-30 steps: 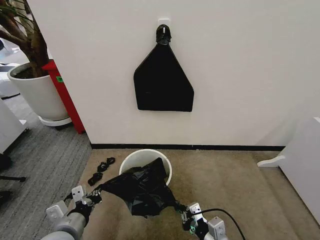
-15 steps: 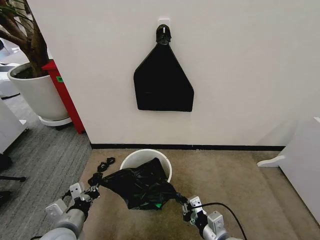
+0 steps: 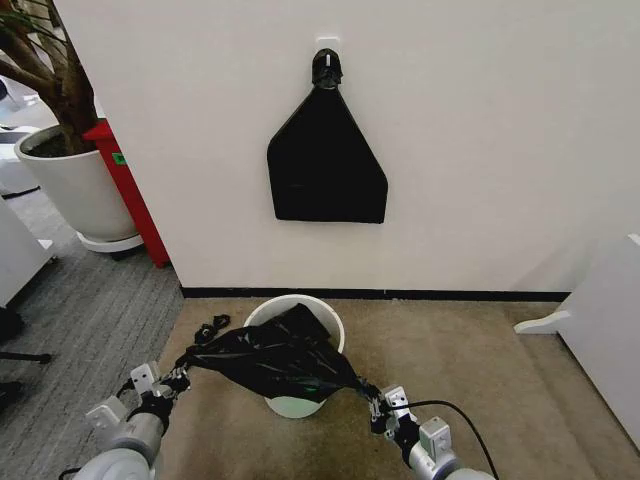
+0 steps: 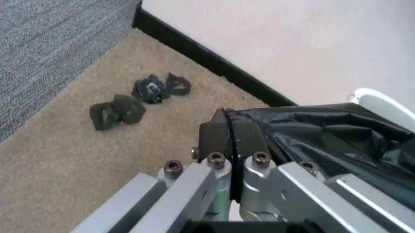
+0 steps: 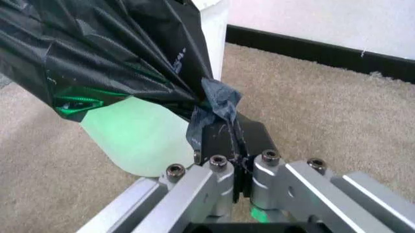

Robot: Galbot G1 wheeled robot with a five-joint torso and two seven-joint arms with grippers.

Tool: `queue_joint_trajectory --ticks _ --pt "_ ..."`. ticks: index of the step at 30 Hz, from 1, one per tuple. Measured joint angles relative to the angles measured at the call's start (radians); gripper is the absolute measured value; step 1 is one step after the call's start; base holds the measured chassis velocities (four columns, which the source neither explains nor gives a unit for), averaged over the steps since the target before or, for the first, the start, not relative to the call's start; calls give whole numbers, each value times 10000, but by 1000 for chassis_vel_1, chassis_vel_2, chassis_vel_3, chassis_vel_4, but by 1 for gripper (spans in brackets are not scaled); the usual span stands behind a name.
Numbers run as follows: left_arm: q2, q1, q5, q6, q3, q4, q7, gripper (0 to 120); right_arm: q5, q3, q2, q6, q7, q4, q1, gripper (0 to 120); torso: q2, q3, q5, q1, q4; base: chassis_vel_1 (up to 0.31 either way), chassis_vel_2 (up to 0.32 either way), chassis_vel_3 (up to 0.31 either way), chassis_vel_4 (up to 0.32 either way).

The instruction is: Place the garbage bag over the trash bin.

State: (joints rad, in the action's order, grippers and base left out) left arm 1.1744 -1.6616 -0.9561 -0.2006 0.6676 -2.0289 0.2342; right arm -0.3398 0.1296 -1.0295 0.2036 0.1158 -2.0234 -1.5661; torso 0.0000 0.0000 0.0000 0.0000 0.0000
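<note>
Farther now, the bag (image 3: pixel 280 355) hangs over the bin's (image 3: pixel 300 404) near rim; left gripper (image 3: pixel 177 377) and right gripper (image 3: pixel 374 401) each pinch a corner.

white wall (image 3: pixel 480 150), black baseboard (image 3: pixel 450 295), beige carpet (image 3: pixel 450 360).

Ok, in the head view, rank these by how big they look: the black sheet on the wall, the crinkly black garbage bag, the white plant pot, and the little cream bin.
1. Flat matte black triangular sheet
2. Glossy crinkly black garbage bag; stretched out and nearer the camera, so close to the sheet
3. Large white plant pot, partly cut off
4. Small round cream-white trash bin, mostly covered
</note>
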Motion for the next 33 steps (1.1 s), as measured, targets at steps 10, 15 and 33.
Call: queue_joint_trajectory --ticks 10,15,33 --pt "73 -131 626 355 -229 -3 -549 0 187 -80 -24 -115 -42 -111 -108 0 0 0 0 0 -1 0 0 0 0" --pt "9 -227 981 709 -253 -20 -1072 0 223 -54 -17 -266 -158 -149 9 0 0 0 -1 0 0 0 0 0 0" --pt "-98 -165 1941 2426 -384 443 -1924 0 661 156 -279 -913 -600 117 286 6 0 0 0 0 0 0 0 0 0"
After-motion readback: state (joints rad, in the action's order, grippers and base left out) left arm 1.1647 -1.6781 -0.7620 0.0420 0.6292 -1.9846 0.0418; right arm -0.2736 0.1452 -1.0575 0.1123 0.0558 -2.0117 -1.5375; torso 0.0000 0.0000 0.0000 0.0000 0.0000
